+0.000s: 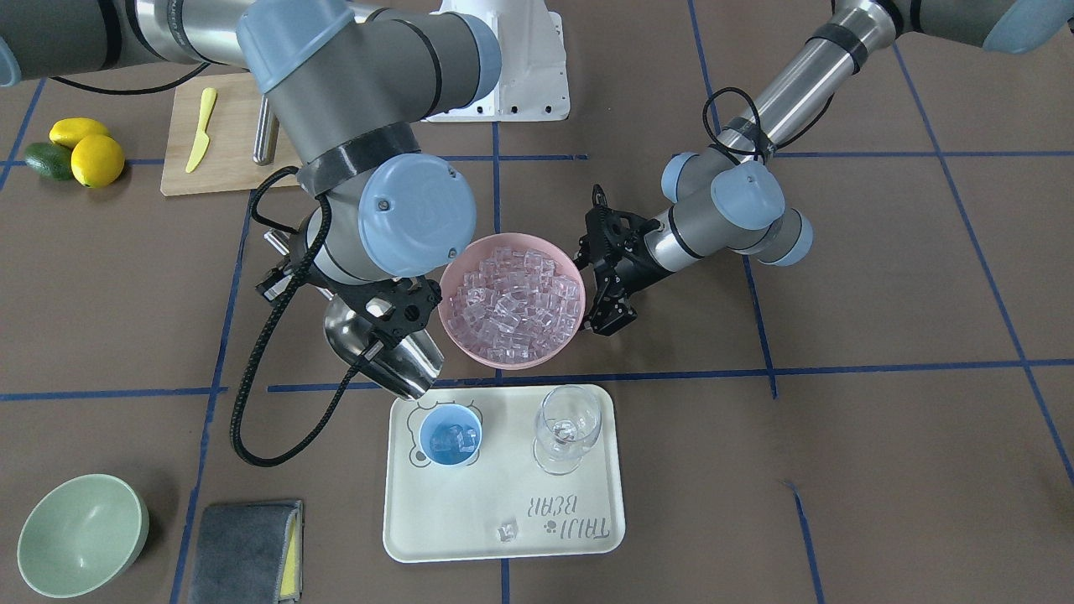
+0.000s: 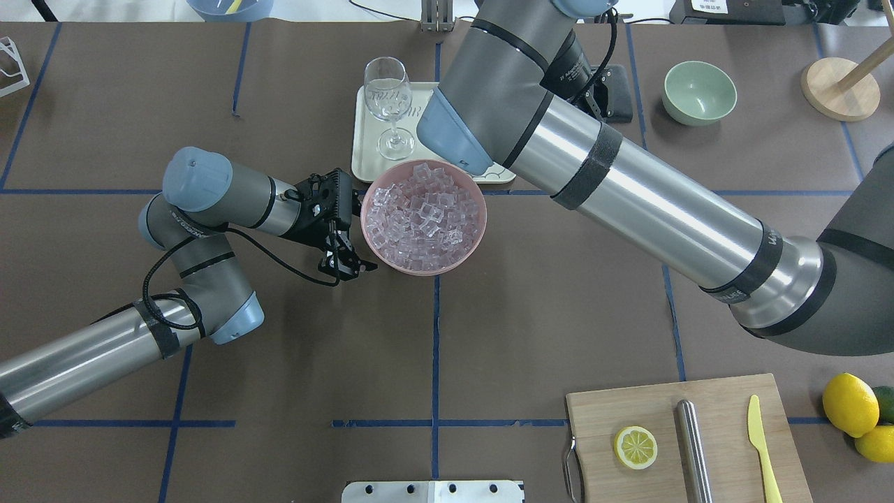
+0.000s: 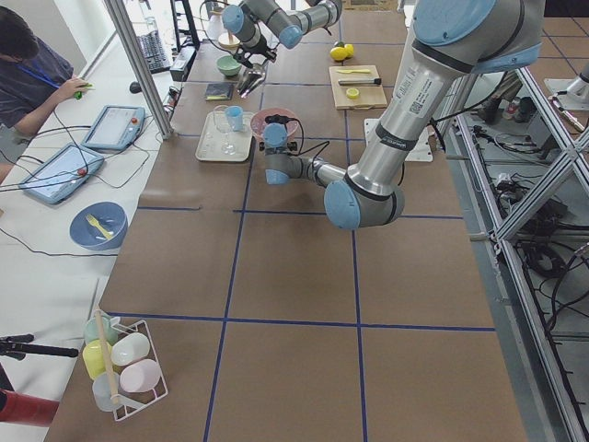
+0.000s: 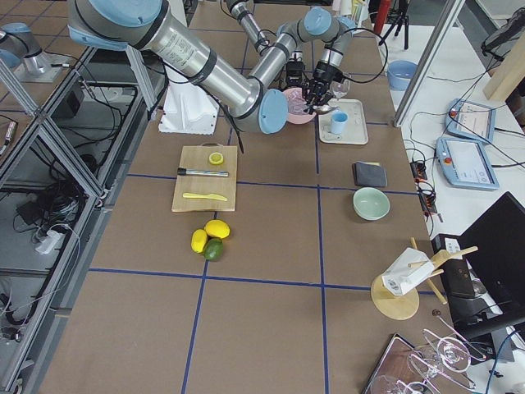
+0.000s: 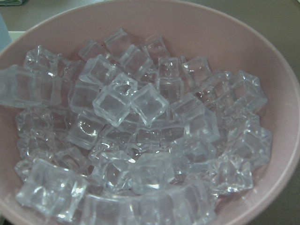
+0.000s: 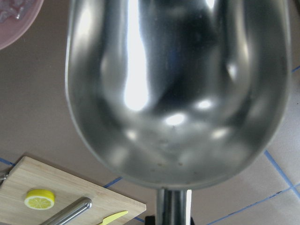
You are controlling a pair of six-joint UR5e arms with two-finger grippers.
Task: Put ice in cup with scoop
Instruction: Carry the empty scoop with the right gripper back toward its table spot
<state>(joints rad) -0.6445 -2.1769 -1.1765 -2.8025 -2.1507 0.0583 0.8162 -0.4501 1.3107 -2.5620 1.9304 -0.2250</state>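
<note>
Lettering [image 1: 576, 514] ending "BEAR" marks the tray [image 1: 470, 516] bearing the cup [image 1: 450, 435].

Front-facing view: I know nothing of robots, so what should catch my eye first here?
The pink bowl heaped with glassy ice sits at the table's middle. Beside it, the right gripper holds a shiny steel scoop tilted down toward the tray, where a small blue cup holds a few cubes.

Beside the black left fingers [image 1: 612, 321], clear ice [image 1: 513, 302] is glinting in a pink bowl [image 1: 495, 359]; the light-blue cup [image 1: 428, 445] is standing on a cream tray [image 1: 503, 486].
</note>
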